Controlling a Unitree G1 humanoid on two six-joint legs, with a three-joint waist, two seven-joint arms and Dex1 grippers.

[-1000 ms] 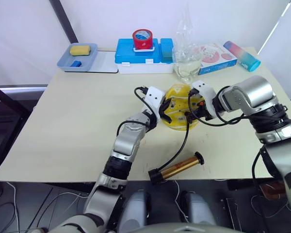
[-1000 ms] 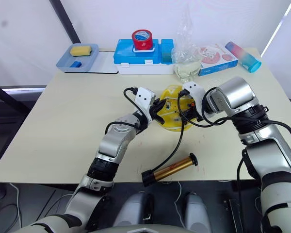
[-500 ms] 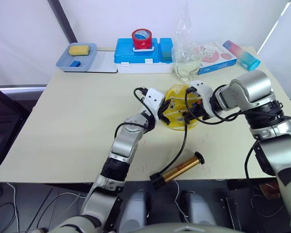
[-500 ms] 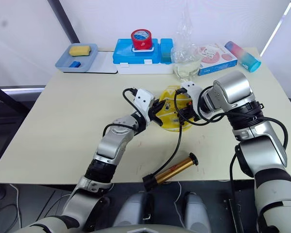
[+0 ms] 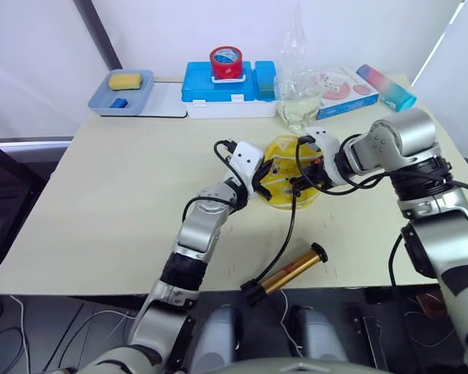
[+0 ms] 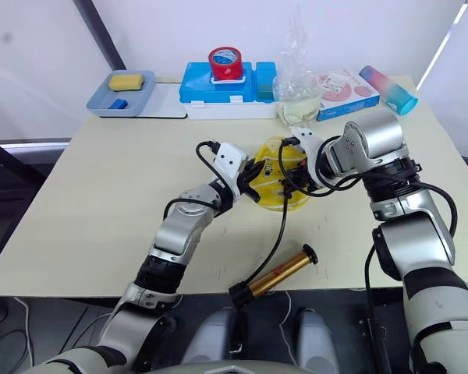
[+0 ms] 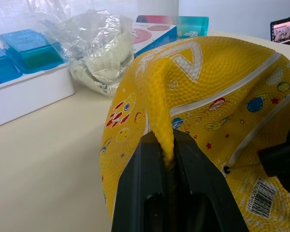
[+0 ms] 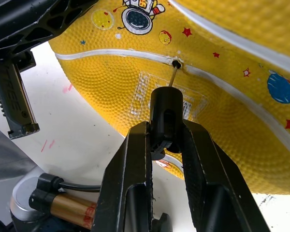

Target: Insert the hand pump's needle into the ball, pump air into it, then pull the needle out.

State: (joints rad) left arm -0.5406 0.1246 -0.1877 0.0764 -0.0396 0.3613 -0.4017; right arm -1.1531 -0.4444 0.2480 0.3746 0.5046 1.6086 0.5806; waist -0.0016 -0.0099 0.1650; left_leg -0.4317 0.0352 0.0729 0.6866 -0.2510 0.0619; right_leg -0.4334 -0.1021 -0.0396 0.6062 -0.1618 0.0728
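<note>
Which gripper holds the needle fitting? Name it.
The right gripper: it clamps the needle by its black fitting at the valve, while the left gripper pinches a fold of the ball.

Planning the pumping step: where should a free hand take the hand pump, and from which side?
Judging by its pose, grip the amber tube of the hand pump mid-barrel, coming from above with fingers across it. It lies flat near the table's front edge, so the sides are open. Avoid the black handle and the hose end.
</note>
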